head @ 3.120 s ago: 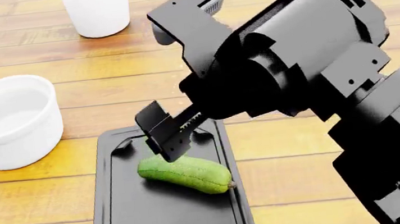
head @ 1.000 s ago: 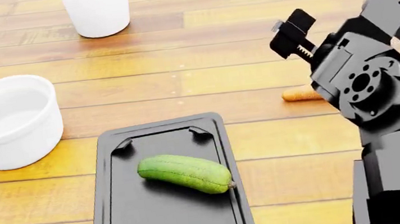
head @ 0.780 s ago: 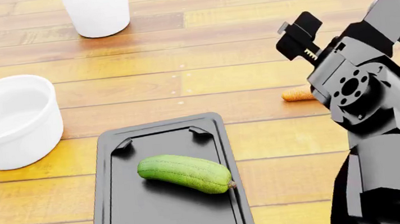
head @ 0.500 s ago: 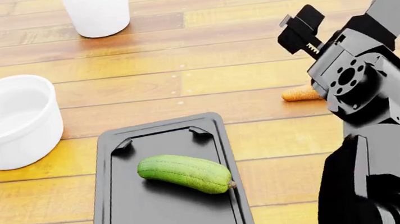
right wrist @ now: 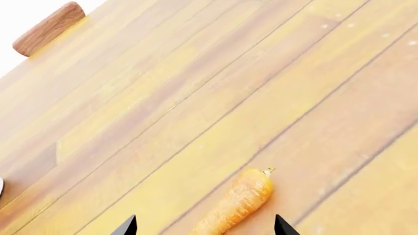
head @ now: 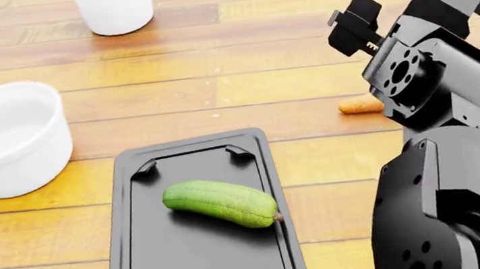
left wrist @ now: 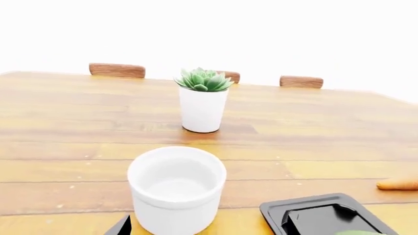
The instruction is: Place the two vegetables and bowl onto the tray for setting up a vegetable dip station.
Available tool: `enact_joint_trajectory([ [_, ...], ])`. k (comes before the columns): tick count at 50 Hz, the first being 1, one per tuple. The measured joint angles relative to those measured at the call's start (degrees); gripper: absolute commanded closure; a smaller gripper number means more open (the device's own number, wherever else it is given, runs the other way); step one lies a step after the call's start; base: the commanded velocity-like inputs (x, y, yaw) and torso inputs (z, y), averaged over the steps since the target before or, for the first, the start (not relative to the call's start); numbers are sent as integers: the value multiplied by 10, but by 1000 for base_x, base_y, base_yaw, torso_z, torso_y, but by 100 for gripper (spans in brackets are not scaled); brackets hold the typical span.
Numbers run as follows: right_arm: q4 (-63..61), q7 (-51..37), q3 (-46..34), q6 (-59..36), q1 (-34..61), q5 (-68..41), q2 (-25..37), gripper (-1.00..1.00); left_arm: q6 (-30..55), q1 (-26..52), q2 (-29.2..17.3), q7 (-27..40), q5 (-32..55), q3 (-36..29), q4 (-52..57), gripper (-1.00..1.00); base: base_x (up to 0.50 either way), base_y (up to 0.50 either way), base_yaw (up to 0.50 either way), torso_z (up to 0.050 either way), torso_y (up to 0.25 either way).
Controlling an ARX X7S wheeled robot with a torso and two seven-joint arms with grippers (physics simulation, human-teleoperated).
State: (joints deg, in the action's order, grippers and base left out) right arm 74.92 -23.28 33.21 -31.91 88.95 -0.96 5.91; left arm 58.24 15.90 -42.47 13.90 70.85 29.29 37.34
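Potted succulent, three chairs behind

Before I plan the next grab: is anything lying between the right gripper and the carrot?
No. In the right wrist view the right gripper is open and the carrot lies on bare table, reaching between the fingertips; nothing else shows there.

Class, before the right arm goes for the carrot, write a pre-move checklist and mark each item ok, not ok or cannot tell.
1. Cucumber lies on the tray: ok.
2. Carrot lies free on the table, nothing touching it: ok.
3. Right claw open, tips either side of the carrot: ok.
4. Claw low enough to close on the carrot: cannot tell.
5. Bowl on the tray: not ok, it stands beside it.
6. Left claw empty: cannot tell.
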Motion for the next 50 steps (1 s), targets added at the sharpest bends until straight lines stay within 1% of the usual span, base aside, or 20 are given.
enact_joint_trajectory([
  [14,1,-14,-9,-4,2,8,-8,-100,-12,-14,-1,-18,-13,3,2,-100,0,0,0,24,-149],
  [33,1,-17,15,-9,22,6,-21,-100,-22,-17,-2,-26,-41,-19,7,-100,0,0,0,25,-150],
  [50,-16,-37,35,-14,45,13,-29,-100,-30,-34,-7,-42,-42,-9,10,-100,0,0,0,25,-150],
])
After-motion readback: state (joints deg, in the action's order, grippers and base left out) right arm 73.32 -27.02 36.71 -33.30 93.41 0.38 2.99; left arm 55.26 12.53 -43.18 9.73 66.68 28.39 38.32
